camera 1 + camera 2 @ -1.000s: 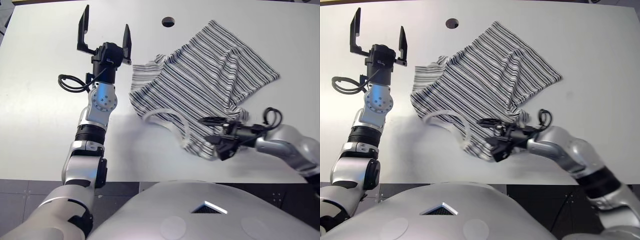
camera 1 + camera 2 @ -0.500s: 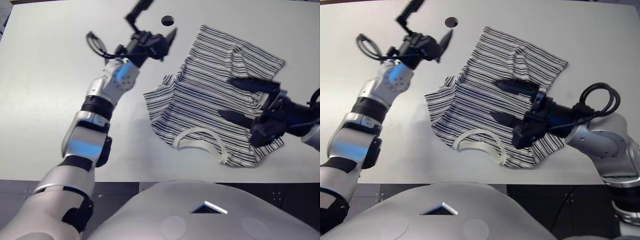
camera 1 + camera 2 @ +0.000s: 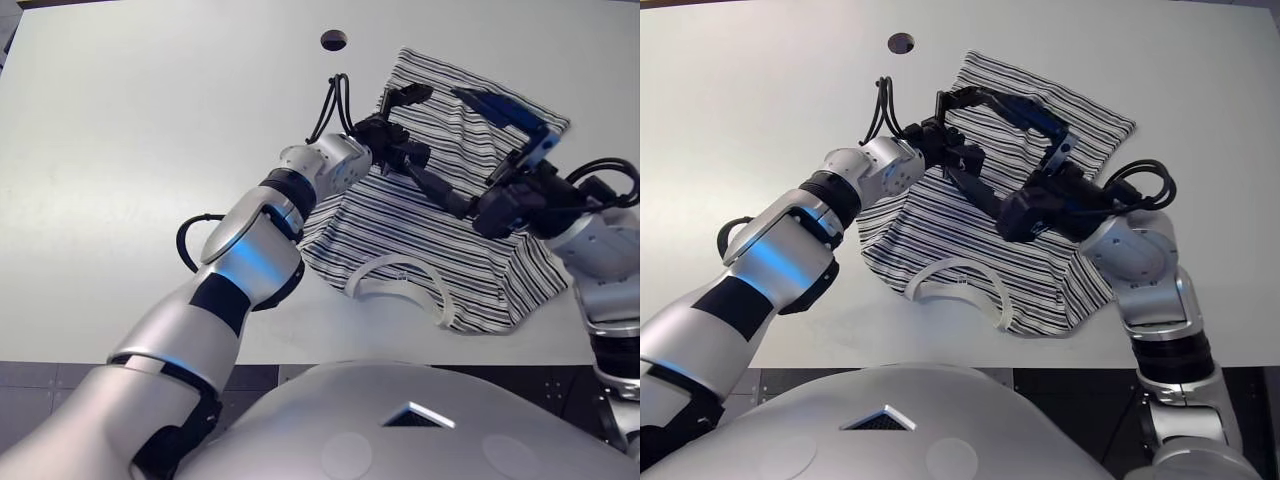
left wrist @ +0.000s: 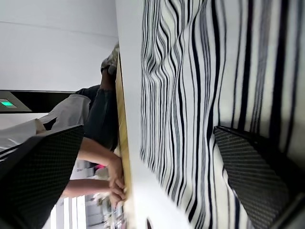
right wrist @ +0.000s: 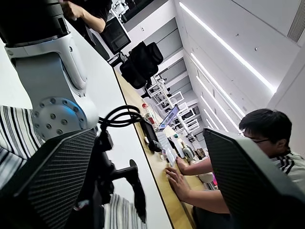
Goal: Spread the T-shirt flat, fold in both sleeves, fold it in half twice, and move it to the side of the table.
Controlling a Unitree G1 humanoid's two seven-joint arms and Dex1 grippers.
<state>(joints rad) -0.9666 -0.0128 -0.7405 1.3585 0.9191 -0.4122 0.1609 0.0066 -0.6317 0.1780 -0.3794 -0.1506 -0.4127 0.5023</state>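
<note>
The T-shirt (image 3: pixel 420 240) lies rumpled on the right half of the bench (image 3: pixel 120 150), collar toward the near edge, not yet flat. My left end effector (image 4: pixel 148 129) and right end effector (image 5: pixel 150 131) hang wide open, close together over its far part. I judge it best to pinch single-layer edges well apart, then draw outward evenly.

The white table (image 3: pixel 120 150) has a small round dark hole (image 3: pixel 334 40) near its far edge; below its near edge lies a grey tiled floor (image 3: pixel 50 375); in the right wrist view, long light strips (image 5: pixel 224 43) run along a white ceiling; a wood-topped bench (image 5: pixel 155 164) stretches into the room; a black office chair (image 5: pixel 140 64) stands beside it; a dark monitor (image 5: pixel 116 34) sits further back.
</note>
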